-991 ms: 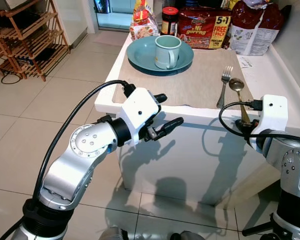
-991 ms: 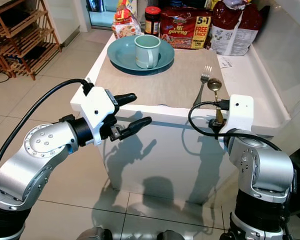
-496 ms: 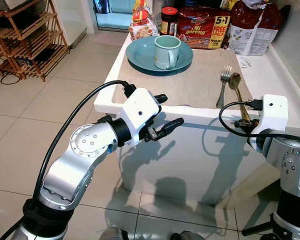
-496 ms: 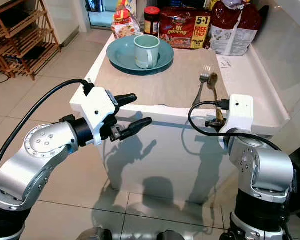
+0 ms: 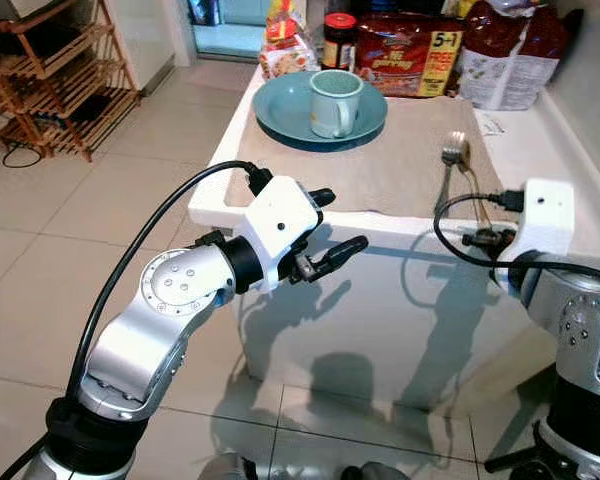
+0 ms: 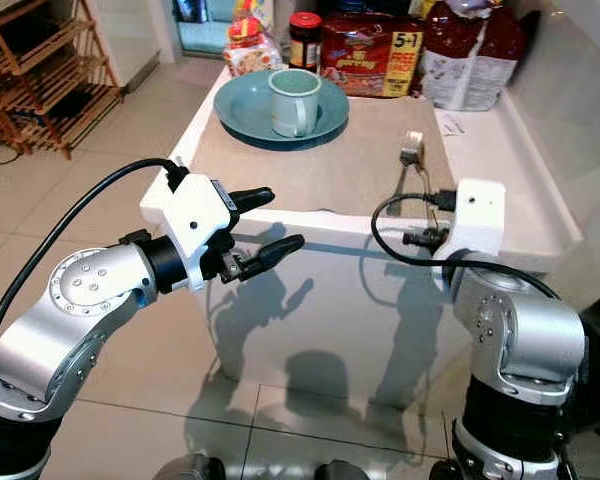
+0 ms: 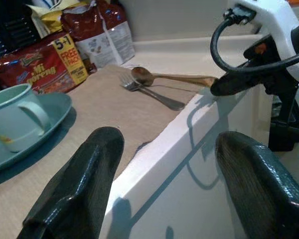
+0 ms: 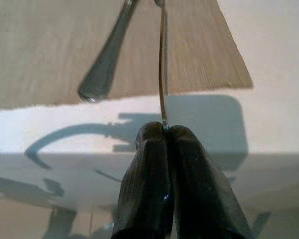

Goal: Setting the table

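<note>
On the white table [image 5: 212,196] lies a beige placemat [image 5: 380,170]. A teal plate [image 5: 280,112] with a teal mug [image 5: 334,102] on it sits at the mat's far left. A silver fork [image 7: 150,92] lies at the mat's right side. A brass-coloured spoon [image 7: 162,77] lies close beside it, its bowl by the fork's head. My right gripper [image 8: 164,132] is at the table's near edge, shut on the tip of the spoon's handle. My left gripper [image 5: 335,222] hangs open in front of the table edge, holding nothing.
Food packs stand along the table's far end: a red noodle pack [image 5: 405,65], a dark jar [image 5: 339,38] and a large bag [image 5: 508,55]. A wooden rack [image 5: 50,80] stands on the tiled floor at the far left. A white counter runs along the right.
My right gripper has pushed the spoon farther onto the mat and swung its bowl left, up against the fork's head. The left arm has not moved.
</note>
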